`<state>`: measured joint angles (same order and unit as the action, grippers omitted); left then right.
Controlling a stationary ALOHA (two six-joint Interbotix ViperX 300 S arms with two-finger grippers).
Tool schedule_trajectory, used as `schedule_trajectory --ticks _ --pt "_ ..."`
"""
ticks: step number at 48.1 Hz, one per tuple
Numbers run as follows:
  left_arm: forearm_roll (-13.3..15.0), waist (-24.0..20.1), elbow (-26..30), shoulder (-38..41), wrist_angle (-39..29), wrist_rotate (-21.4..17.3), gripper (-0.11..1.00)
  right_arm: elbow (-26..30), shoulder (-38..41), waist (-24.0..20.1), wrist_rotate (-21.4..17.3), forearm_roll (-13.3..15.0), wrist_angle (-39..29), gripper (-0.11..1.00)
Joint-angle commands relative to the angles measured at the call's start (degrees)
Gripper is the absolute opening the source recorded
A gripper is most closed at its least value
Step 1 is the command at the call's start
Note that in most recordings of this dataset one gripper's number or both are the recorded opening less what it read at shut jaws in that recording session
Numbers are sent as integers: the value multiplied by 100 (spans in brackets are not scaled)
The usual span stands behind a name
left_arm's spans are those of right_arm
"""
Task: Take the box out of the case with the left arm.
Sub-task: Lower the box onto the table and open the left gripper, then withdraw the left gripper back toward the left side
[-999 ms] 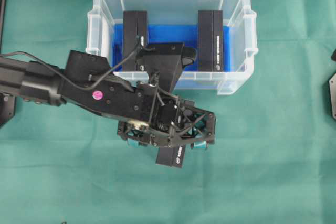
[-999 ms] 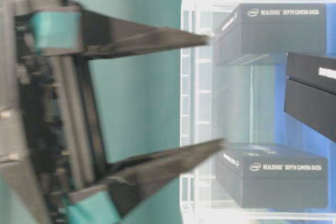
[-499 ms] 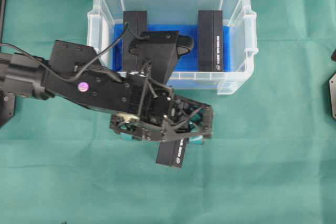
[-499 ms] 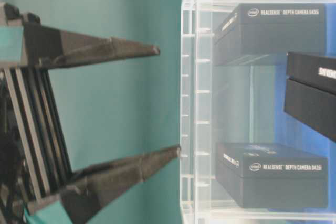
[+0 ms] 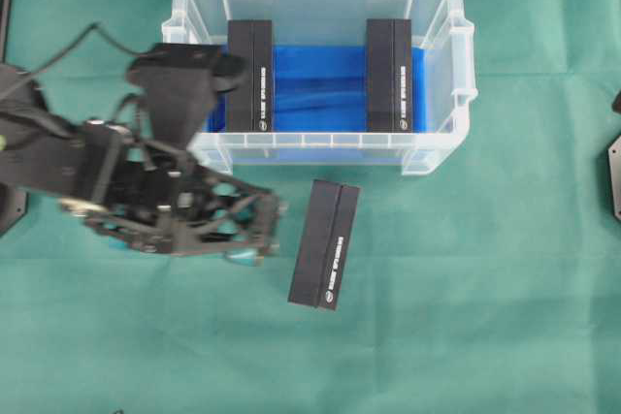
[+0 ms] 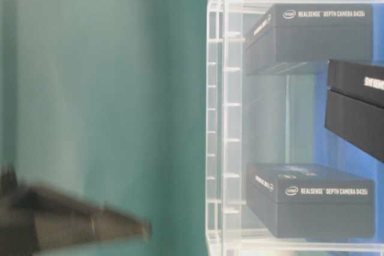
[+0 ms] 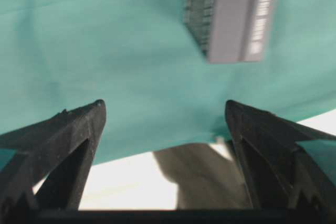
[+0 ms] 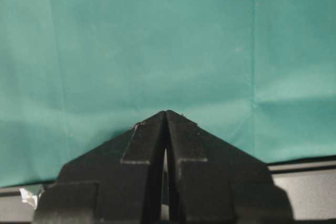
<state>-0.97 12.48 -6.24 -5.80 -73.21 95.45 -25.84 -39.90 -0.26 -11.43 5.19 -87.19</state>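
I see the left arm [image 5: 87, 157] reaching in from the left edge of the overhead view, blurred. Its gripper [image 7: 165, 116] has the jaws spread wide, with nothing between them. My right gripper [image 8: 165, 129] has both fingers pressed together, tips meeting, and holds nothing.

A green cloth [image 5: 505, 269] covers the whole work surface, lying mostly flat with a few faint creases and fold lines. At the right edge of the overhead view a dark, angular piece of equipment [image 5: 613, 174] sits on the cloth, cut off by the frame so its shape cannot be made out. In the right wrist view a pale strip of the table's bare edge [image 8: 304, 187] shows below the cloth, with a small scrap of crumpled white material [image 8: 27, 196] at the left.
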Motion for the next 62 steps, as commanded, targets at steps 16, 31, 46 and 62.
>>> schedule_trajectory --ticks 16,31,46,62 --pt "-18 167 -1204 -1371 -272 35 95 44 9 0 9 0 -26 0" --pt "-18 114 -1661 -1802 -299 18 95 44 9 0 0 0 -18 0" --pt "-18 -422 -1802 -1986 -299 -176 95 44 0 0 -18 0 -18 0" --pt "-18 -1661 -1828 -2074 -483 -1301 94 53 0 0 -18 0 -18 0"
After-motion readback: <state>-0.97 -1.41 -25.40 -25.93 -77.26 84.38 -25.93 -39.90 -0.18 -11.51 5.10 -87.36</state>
